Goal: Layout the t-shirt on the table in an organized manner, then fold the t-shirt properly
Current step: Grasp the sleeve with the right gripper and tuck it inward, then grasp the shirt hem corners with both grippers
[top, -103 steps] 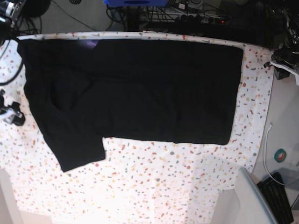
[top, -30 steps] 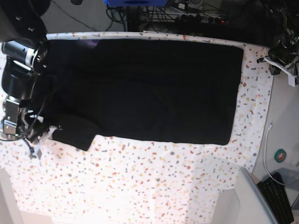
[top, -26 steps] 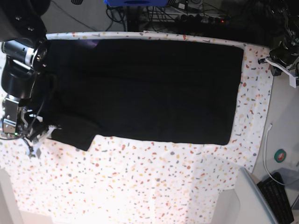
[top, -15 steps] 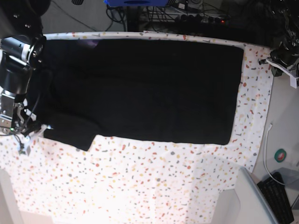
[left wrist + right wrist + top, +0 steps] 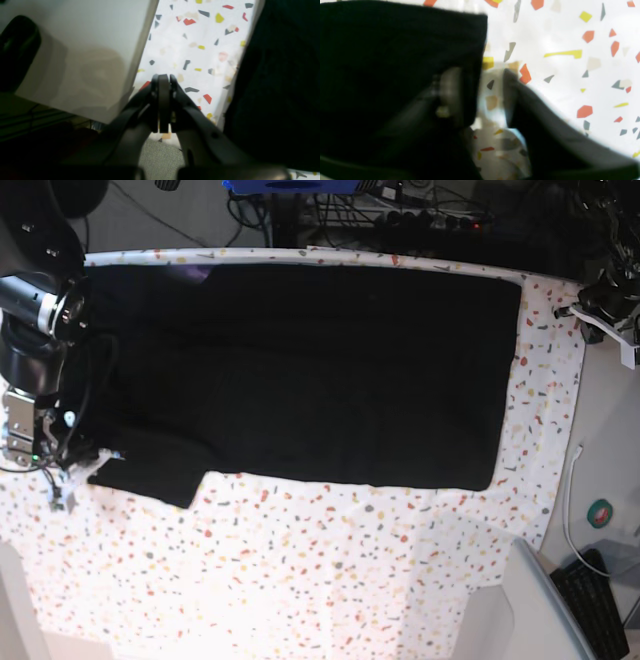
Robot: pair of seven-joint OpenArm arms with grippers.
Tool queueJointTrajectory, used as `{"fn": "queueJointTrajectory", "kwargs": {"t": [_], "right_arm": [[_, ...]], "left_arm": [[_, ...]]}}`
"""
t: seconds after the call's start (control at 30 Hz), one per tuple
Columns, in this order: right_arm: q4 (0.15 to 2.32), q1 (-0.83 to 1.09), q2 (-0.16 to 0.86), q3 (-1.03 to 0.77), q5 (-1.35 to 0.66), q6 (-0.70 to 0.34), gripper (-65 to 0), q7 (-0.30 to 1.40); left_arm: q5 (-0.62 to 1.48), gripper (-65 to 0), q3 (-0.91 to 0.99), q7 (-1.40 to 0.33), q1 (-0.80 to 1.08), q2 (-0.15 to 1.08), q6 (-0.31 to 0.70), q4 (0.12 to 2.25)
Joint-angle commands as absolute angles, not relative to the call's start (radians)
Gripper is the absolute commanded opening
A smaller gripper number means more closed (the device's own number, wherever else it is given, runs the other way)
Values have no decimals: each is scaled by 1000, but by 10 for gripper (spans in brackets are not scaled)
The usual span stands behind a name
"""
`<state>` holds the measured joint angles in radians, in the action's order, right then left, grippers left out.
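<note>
1. The table [image 5: 300, 580] fills most of the base view, covered in a white cloth flecked with small red, orange, yellow and grey chips. Its near half lies bare of fabric.
2. The t-shirt [image 5: 300, 370] lies flat along the far half of the table as a wide black rectangle, its long side close to the far edge. One sleeve [image 5: 150, 475] sticks out toward the near side at the view's left end.
3. A small purplish mark [image 5: 193, 274] shows near the shirt's far-left corner.
4. The right gripper [image 5: 480, 95] sits at that sleeve's edge. In its wrist view the fingers stand apart, one on the black fabric and the other over the speckled cloth, with the shirt's hem [image 5: 480, 50] running between them. The view is blurred, so contact with the hem cannot be told.
5. The left gripper [image 5: 163, 82] hangs at the table's right end by the base view, beside the shirt's edge [image 5: 275, 87] but clear of it. Its fingers are pressed together with nothing between them.
6. Past the far edge of the table lie dark cables and equipment [image 5: 420, 215].
7. At the lower right of the base view a white cable [image 5: 570, 500] trails over a pale surface near a black keyboard [image 5: 595, 605].
</note>
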<state>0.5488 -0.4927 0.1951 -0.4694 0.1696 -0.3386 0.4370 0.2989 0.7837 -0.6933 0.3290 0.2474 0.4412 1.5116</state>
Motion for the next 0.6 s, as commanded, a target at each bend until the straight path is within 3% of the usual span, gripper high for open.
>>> {"fn": "queueJointTrajectory", "kwargs": {"t": [0.0,0.27,0.43,0.57], "right_arm": [[565,-519,203,-470,170,-343,-639,426],[691,-519,202,-464,170,-343,-650,389],[711,-522,202,-463,173,-346,-650,389],[753,-516,200,-461,171,-348,-650,387]], "left_arm": [[308,-650,788,-677,323,266,437,1526],[217,-650,780,-679,265,266,437,1498],[2,-650,659,-676,124,266,438,1368],[-30,-650,615,-679,7,266,438,1308]]}}
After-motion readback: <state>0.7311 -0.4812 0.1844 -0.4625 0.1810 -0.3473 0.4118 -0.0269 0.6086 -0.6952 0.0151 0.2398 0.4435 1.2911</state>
